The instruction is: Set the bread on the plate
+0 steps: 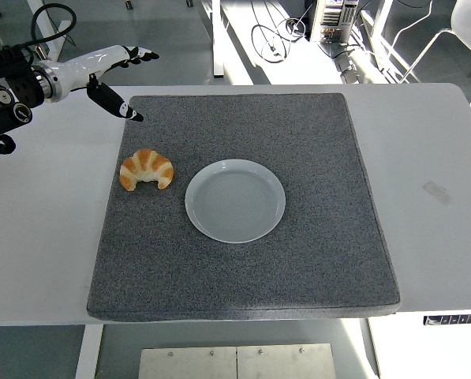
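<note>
A golden croissant [146, 169] lies on the left part of the grey mat [314, 260], its curve opening toward me. Just to its right, apart from it, sits an empty pale plate [235, 200]. My left hand [115, 75] hovers over the mat's far left corner, well beyond the croissant. Its white fingers are stretched out, the thumb points down toward the mat, and it holds nothing. The right arm does not appear in the picture.
The mat covers most of the white table [432, 158]. Behind the table are cables [271, 35] on the floor, a computer case [334, 20] and chair legs at the far right.
</note>
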### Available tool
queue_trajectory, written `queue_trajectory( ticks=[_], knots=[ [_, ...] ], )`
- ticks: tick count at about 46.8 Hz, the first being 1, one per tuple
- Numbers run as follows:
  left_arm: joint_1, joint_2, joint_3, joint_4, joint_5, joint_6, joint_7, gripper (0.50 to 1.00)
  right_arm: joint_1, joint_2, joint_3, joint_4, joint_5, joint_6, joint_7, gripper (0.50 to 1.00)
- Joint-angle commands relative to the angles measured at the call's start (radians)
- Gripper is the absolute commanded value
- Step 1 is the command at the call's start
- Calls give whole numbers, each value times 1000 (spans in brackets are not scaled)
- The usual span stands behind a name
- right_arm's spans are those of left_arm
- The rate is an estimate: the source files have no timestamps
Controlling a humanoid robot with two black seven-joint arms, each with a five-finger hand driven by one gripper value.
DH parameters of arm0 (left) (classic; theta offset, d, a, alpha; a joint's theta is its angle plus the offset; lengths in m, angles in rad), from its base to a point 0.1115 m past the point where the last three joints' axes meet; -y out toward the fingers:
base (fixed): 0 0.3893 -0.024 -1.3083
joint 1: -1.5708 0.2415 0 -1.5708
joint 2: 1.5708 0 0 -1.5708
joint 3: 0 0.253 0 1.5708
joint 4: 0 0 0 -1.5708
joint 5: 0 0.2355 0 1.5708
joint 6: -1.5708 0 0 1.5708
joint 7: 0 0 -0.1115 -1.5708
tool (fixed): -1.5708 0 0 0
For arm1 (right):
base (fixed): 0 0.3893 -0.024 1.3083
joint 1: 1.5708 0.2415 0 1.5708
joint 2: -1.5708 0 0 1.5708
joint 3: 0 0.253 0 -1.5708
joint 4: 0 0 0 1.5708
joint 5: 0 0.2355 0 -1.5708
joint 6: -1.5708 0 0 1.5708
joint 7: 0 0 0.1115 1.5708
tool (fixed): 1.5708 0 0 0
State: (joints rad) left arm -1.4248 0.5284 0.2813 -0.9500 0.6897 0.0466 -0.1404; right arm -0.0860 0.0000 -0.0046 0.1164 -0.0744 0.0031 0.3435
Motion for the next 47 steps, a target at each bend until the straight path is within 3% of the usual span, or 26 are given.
queue_trajectory(
  ticks=[1,7,19,23,47],
  knots=[
    [3,-8,-4,1,-25,-4,60,980,0,0,0,0,-1,0,0,1000],
    [6,-33,-1,1,-67,-8,125,980,0,0,0,0,1,0,0,1000],
    [4,-30,-2,-59,-68,-80,148,980,0,0,0,0,-1,0,0,1000],
    [1,-22,7,-107,-52,-79,169,980,0,0,0,0,-1,0,0,1000],
    [46,-19,67,-108,154,-25,176,978,0,0,0,0,-1,0,0,1000]
  ],
)
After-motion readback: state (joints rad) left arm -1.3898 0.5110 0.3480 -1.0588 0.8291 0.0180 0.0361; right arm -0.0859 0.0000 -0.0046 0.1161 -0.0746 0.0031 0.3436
